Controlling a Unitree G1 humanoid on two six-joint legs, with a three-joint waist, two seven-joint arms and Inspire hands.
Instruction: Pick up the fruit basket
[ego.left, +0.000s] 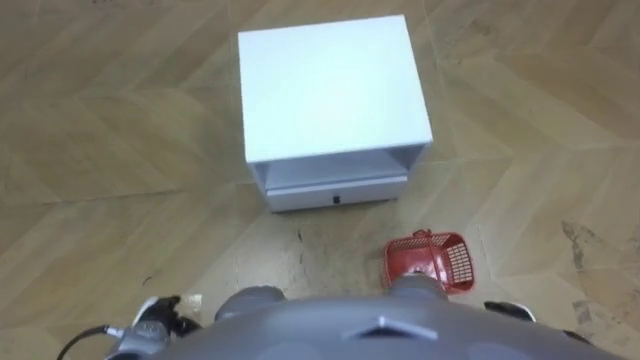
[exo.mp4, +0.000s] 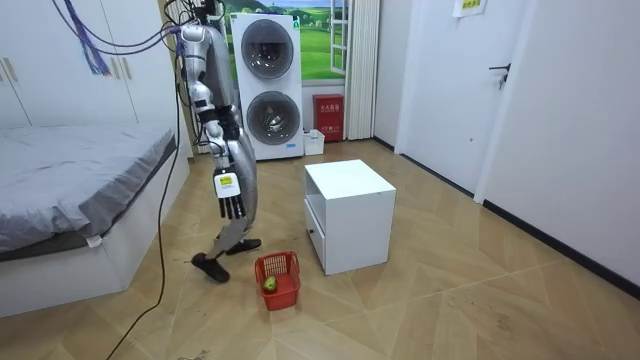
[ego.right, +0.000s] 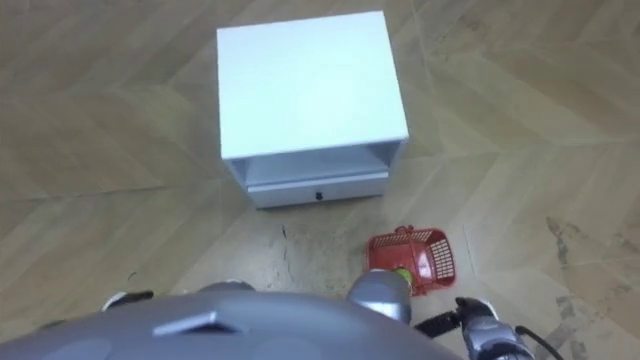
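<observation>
A red plastic fruit basket (ego.left: 443, 262) with a plastic handle stands on the wooden floor, just ahead of me and to my right. A green fruit (ego.right: 400, 273) lies inside it. In the room view the basket (exo.mp4: 281, 272) sits close by my feet, between me and the white cabinet. My right hand (exo.mp4: 230, 206) hangs at my side with straight fingers, well above the basket and holding nothing. I stand upright, facing the cabinet.
A white cabinet (ego.left: 330, 85) with an open shelf and a drawer stands directly ahead. A bed (exo.mp4: 70, 165) lies behind me, and stacked washing machines (exo.mp4: 266, 85) with a red box (exo.mp4: 328, 116) stand against the far wall.
</observation>
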